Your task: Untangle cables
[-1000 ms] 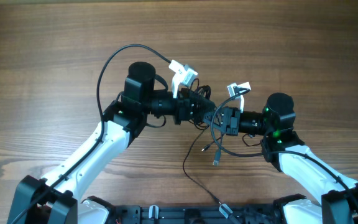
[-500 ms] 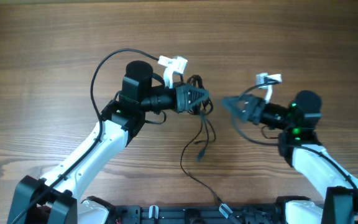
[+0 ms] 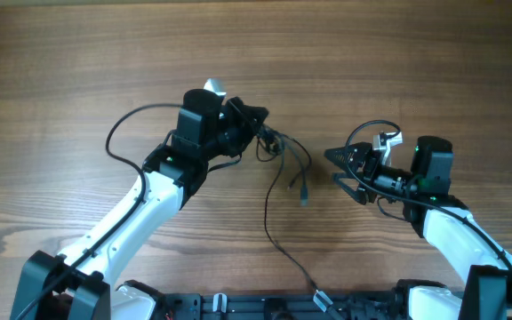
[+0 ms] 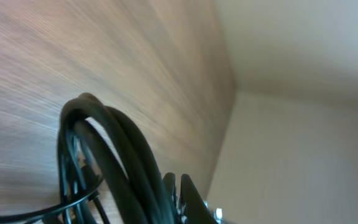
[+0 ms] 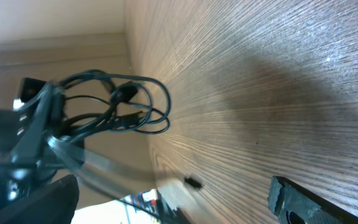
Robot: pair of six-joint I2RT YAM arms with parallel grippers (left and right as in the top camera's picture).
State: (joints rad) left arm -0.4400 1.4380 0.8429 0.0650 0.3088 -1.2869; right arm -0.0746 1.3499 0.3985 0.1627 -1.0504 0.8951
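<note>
The cables (image 3: 278, 147) form a small dark knot hanging from my left gripper (image 3: 258, 120), which is shut on them just right of its black wrist. One strand drops to a plug end (image 3: 303, 199); a longer strand (image 3: 269, 222) trails toward the table's front edge. In the left wrist view the cables (image 4: 104, 155) loop right beside the closed left gripper (image 4: 178, 182). My right gripper (image 3: 338, 167) stands open to the right of the knot, apart from it. In the right wrist view the cables (image 5: 126, 106) hang ahead of the wide-apart right gripper (image 5: 173, 199).
A thick black arm cable (image 3: 118, 142) loops out to the left of the left arm. Another loop (image 3: 363, 133) arcs over the right wrist. A black frame (image 3: 238, 307) runs along the front edge. The table (image 3: 78, 53) is brown wood.
The right gripper has opened, let go of the cables and drawn back to the right. The left gripper has turned and pulled the knot up and to the left.
</note>
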